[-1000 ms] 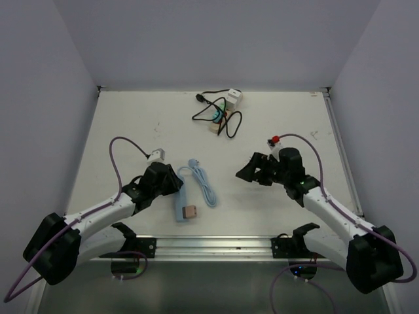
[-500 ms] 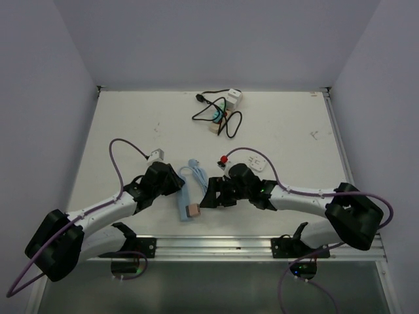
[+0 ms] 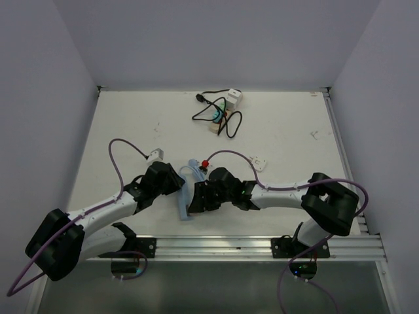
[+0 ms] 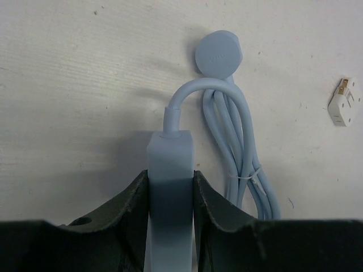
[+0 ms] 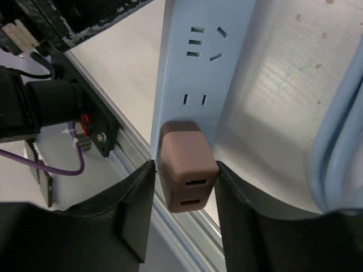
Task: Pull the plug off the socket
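A beige power strip [image 3: 218,122] with a thin black cord [image 3: 230,125] lies at the back of the table, far from both grippers. Near me lies a light blue power strip [image 3: 184,208] with a brown USB plug [image 5: 186,170] stuck in its near end. My left gripper [image 4: 170,195] is shut on the blue strip [image 4: 170,164] near its cord end. My right gripper [image 5: 186,190] has its jaws against both sides of the brown plug, above the strip's face [image 5: 198,68]. In the top view the right gripper [image 3: 194,201] hides the plug.
The blue strip's coiled blue cord [image 4: 241,147] and round plug [image 4: 218,54] lie beside it. A small white adapter [image 3: 259,162] lies on the table to the right; it also shows in the left wrist view [image 4: 343,102]. The aluminium rail [image 3: 216,245] runs along the near edge.
My right arm has swung left across the table and brought its gripper over the brown plug on the blue strip. My left gripper has stayed on the strip.
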Available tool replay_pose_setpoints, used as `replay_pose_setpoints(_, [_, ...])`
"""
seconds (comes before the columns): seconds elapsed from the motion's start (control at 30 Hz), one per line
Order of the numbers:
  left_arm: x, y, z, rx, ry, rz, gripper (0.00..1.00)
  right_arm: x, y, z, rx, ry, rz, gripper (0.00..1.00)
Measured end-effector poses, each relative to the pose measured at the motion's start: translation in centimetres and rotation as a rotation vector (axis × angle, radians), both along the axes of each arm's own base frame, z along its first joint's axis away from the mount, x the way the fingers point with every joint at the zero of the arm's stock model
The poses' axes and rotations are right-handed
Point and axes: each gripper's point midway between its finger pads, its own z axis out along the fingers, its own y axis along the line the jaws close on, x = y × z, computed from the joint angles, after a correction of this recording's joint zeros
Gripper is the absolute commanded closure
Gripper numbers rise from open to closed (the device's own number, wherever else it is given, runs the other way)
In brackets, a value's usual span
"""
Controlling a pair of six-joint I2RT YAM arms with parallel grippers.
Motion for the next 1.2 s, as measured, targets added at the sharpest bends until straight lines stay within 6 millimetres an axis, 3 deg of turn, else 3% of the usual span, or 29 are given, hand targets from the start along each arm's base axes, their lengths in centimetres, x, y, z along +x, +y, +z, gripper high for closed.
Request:
replay_pose_setpoints(0.27, [0.1,0.2,-0.1,0.011,-0.006,0.005,1.00,0.3,-0.2,-0.3,-0.018,0.001,-0.029,0.99])
replay_pose_setpoints(0.53, [0.4,0.2,0.1,0.016,-0.029,-0.011,1.00,0.7,-0.7,-0.1,-0.022,-0.010,-0.050,1.00])
replay_pose_setpoints(1.2, [1.1,-1.8,1.5,-0.145,-0.060,-0.028,1.00,2.4,-4.8,2.8,0.103,-0.081,-0.138,1.00])
